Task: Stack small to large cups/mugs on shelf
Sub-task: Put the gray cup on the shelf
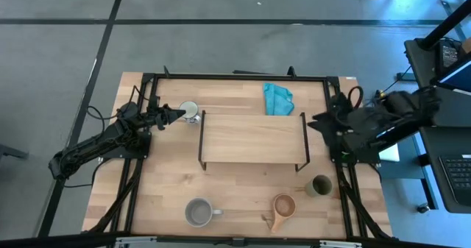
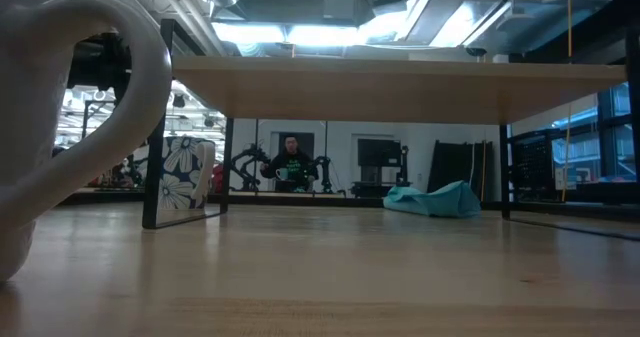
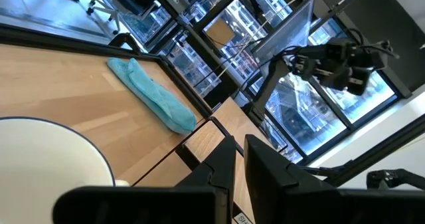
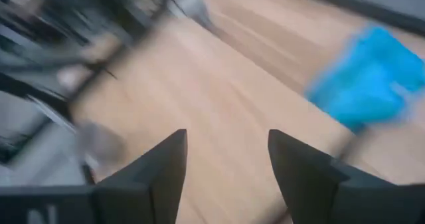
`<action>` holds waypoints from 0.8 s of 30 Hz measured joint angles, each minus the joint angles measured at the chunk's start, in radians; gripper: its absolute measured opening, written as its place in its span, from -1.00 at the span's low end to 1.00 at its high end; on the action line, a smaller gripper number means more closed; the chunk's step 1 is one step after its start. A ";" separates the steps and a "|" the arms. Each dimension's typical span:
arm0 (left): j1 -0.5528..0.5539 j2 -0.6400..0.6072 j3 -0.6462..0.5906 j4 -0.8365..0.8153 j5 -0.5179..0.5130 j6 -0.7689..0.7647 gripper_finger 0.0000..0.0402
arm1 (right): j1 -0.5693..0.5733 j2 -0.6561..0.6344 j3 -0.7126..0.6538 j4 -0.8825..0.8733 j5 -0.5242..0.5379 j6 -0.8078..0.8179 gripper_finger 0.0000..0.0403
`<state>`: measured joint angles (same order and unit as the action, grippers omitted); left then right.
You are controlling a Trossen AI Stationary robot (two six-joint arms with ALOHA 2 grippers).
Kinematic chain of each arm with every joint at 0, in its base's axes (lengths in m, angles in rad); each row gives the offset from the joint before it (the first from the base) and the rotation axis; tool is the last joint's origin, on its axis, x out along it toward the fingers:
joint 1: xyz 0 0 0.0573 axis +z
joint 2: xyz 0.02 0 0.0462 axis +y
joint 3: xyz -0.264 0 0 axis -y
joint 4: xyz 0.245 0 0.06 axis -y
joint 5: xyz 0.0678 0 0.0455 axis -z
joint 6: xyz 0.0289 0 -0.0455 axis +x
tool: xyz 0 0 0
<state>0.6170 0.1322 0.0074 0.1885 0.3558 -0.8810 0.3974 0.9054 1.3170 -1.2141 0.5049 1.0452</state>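
Observation:
The white cup point(image 1: 189, 112) stands upright on the table just beyond the shelf's far left corner; it also shows in the low view point(image 2: 190, 187) and the left wrist view point(image 3: 40, 157). My left gripper point(image 1: 181, 115) point(image 3: 240, 147) is shut, its tip at the cup's left side. The shelf point(image 1: 252, 140) stands mid-table with nothing on it. The grey mug point(image 1: 199, 212), the wooden cup point(image 1: 283, 206) and the olive cup point(image 1: 320, 185) stand near the front edge. My right gripper point(image 1: 315, 121) point(image 4: 226, 151) is open and empty at the shelf's right end. My left gripper's shut fingers come level from the table's left and end at the white cup's left rim point(image 1: 183, 114). I cannot tell whether they touch it. The cup stands on the table, beside the fingers and not between them.
A teal cloth point(image 1: 277, 98) lies behind the shelf at the far edge. Black frame rails point(image 1: 147, 93) run along the table's sides. The grey mug's handle point(image 2: 70, 107) fills the low view's left. A person point(image 2: 290, 162) is far off in the room.

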 joint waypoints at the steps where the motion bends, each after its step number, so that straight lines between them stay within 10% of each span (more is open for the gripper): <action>1: 0.000 0.000 0.000 0.000 0.000 0.000 -0.86 | -0.010 0.015 0.031 -0.076 -0.030 0.012 0.06; 14: 0.000 0.000 0.000 0.000 0.000 0.001 -0.86 | 0.010 0.182 0.085 -0.356 -0.512 0.105 0.06; 24: 0.000 0.000 0.000 0.000 -0.053 0.001 -0.86 | 0.228 0.287 0.010 -0.357 -0.479 0.304 0.06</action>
<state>0.6170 0.1326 0.0071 0.1883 0.3023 -0.8801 0.6250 1.1921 1.3271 -1.5708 0.0263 1.3489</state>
